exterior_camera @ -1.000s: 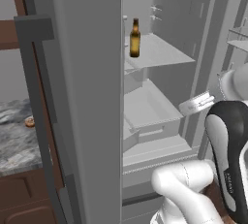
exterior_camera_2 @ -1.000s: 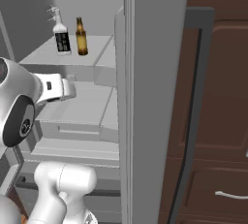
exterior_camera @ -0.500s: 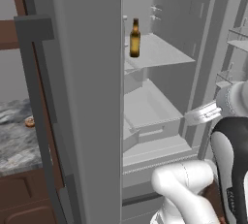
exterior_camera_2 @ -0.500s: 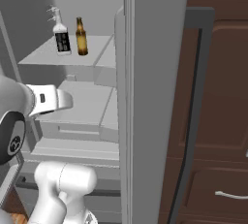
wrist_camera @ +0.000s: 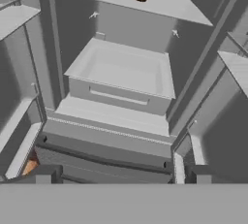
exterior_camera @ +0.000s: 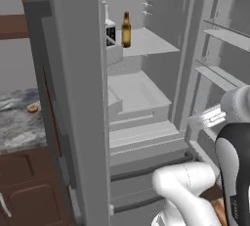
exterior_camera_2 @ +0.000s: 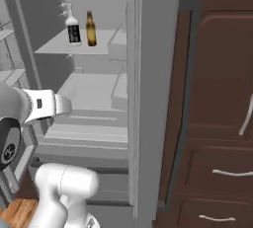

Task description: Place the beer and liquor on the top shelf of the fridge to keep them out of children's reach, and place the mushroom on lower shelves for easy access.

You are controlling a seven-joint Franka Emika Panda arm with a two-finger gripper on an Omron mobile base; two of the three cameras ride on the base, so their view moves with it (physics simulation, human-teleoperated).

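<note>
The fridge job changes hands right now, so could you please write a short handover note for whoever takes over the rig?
Gripper: open, empty, facing the open fridge.
Beer and liquor: upright side by side on the top shelf; that part looks done.
Mushroom: a small tan lump on the marble counter left of the fridge, apparently it.
Left: fetch it and place it on the lower shelves.
</note>
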